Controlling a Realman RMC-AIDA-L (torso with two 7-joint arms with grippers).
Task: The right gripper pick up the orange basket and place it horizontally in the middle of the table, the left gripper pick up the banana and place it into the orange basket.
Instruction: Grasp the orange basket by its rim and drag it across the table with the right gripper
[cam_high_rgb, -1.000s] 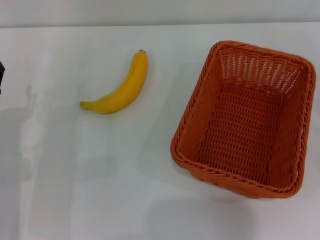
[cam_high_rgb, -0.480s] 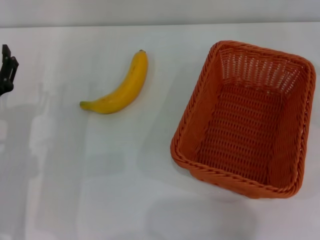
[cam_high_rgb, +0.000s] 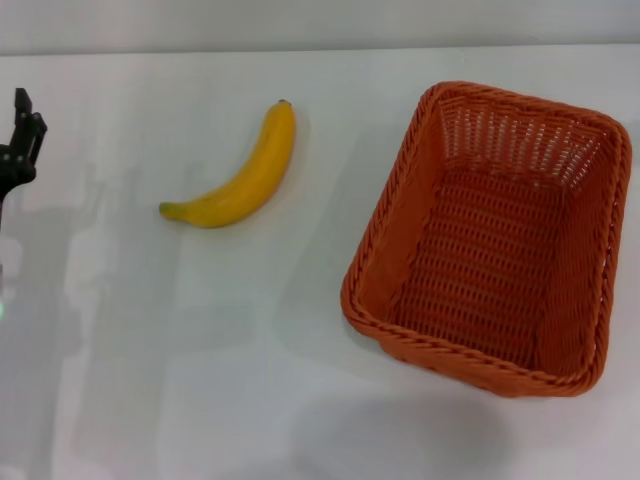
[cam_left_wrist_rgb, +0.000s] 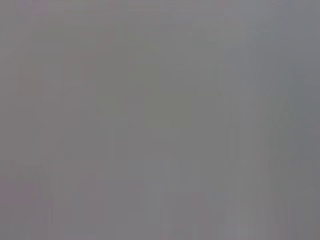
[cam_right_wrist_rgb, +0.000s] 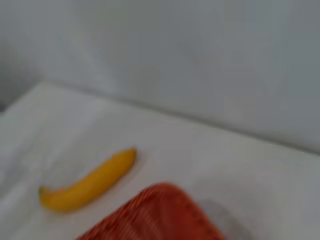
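Head view takes in the widest scene: the table (cam_high_rgb: 250, 380), a glossy white top, fills nearly the whole picture. On it stands one orange basket (cam_high_rgb: 495, 240), upright with its opening facing up, on the robot's right side, its long sides running away from the robot and turned a little off square. It holds nothing. One banana (cam_high_rgb: 240, 175) lies flat on the bare table to the left of the basket and well apart from it, its curve bowed toward the basket, its dark end pointing away from the robot and its stem tip pointing to the left.

At the far left edge of this view the left gripper (cam_high_rgb: 18, 140) shows only as a small black tip, well to the left of the banana and touching nothing; whether its fingers are apart or together cannot be told. The right gripper appears in no picture.

Right wrist view gives what the head view does not: a low, slanting look across the table (cam_right_wrist_rgb: 210, 150) with a grey wall behind it, the same banana (cam_right_wrist_rgb: 87, 182) lying beyond one rounded corner of the orange basket (cam_right_wrist_rgb: 155, 217).

Left wrist view shows only a flat grey field, with no object to be made out.

Counted: one table, one basket, one banana, one gripper in view.
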